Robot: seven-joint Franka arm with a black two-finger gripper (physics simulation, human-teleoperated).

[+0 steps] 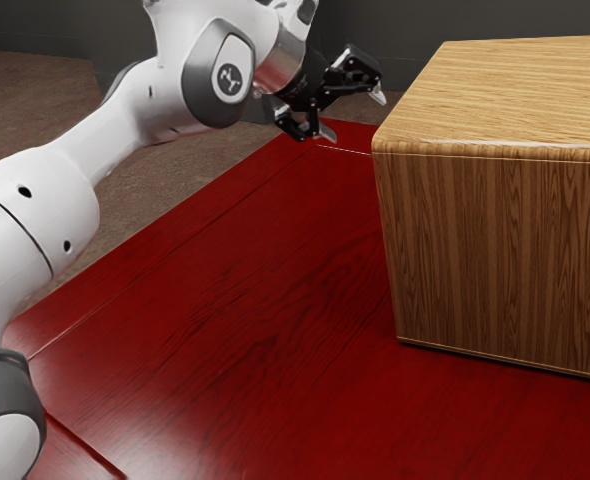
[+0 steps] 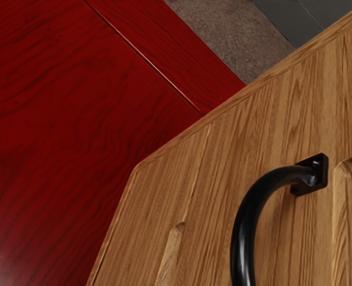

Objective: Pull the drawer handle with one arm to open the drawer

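The drawer handle (image 2: 243,238) is a glossy black bar bent in a smooth arc. One end is fixed to a small square black plate (image 2: 314,171) on the light, oak-grained drawer front (image 2: 212,196). The wrist view gives this face at close range, directly ahead of the claw, with the handle standing proud of the wood. The front's rounded corner lies over the dark red worktop (image 2: 56,119). Whether the drawer is pulled out at all cannot be told.

The exterior view gives the wider setting. The wooden cabinet (image 1: 505,200) stands on the worktop, and its top and one plain grained side face the camera. The white arm (image 1: 125,130) reaches in from the exterior view's left. The black claw (image 1: 350,110) hangs in the air just beside the cabinet's upper far corner, and the cabinet lies beyond it toward the exterior view's right. The claw is released: its two fingers stand spread apart with nothing between them, clear of the wood. Grey-brown floor (image 1: 35,90) lies behind the arm.
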